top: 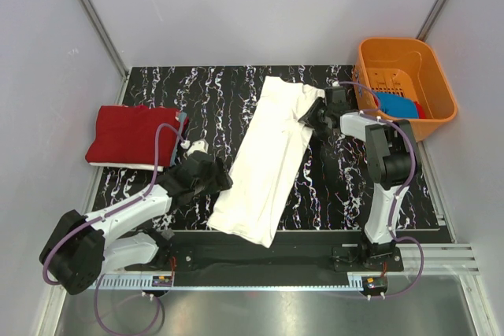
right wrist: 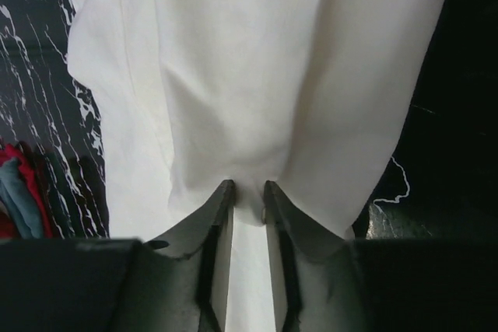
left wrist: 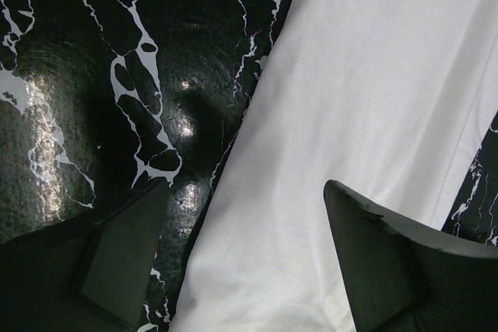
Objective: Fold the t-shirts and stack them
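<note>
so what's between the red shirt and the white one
Mostly bare marble tabletop. Toward the near side, the left gripper, jaws open, hangs at the white t-shirt's edge. The top view shows it.

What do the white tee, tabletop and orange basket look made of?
White tee: soft matte cloth, likely cotton knit; it drapes and creases.
Tabletop: glossy black marble-look surface, maybe laminate; white veins, lamp glare.
Orange basket: rigid moulded plastic, slight sheen, slotted wall.
</note>
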Available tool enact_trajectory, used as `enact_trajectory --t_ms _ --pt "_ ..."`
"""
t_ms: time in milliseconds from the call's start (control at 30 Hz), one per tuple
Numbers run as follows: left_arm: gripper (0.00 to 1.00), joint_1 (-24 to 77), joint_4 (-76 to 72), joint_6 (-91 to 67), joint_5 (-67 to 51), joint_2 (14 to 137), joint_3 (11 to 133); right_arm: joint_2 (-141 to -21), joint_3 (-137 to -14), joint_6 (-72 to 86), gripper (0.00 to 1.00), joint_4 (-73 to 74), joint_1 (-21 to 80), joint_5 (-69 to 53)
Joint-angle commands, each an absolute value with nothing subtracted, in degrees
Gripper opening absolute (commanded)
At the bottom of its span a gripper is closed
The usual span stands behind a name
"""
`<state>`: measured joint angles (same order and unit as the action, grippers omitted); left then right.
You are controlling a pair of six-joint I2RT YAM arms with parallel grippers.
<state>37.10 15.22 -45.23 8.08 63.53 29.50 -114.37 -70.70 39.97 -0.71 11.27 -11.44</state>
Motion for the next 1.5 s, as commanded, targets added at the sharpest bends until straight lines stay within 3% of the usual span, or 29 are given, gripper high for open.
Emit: enact_trajectory --t_ms 0,133,267,467,533,667,800,1467 --pt "0.87 36.8 14.5 -44.3 7.8 63.9 31.3 -114.7 -73.2 40.2 0.26 -2.8 11.8 -10.0" --pt "0.87 36.8 14.2 -44.2 7.6 64.5 31.4 -112.2 -71.6 40.0 0.10 -1.7 11.9 -7.1" --pt "0.87 36.8 13.9 -43.8 7.6 65.1 31.5 -109.2 -68.9 39.9 0.06 -0.5 11.8 -4.1" --pt "0.87 36.8 14.2 -43.3 7.9 66.8 32.1 -108.2 -66.0 39.8 0.15 1.4 11.9 -2.3" --pt "0.87 36.8 14.4 -43.4 8.3 67.0 32.2 -107.8 -64.8 40.6 0.14 0.7 11.9 -2.6" --pt "0.87 36.8 14.9 -43.2 8.9 67.1 31.9 -106.1 -61.5 41.4 0.44 -1.9 11.8 -2.1" --pt "0.87 36.9 14.9 -42.9 9.6 68.7 31.8 -104.6 -60.8 40.9 0.55 -3.3 11.7 -0.4" --pt "0.88 36.8 16.8 -42.4 10.6 65.7 32.1 -116.5 -82.3 36.7 0.47 4.7 8.2 1.7"
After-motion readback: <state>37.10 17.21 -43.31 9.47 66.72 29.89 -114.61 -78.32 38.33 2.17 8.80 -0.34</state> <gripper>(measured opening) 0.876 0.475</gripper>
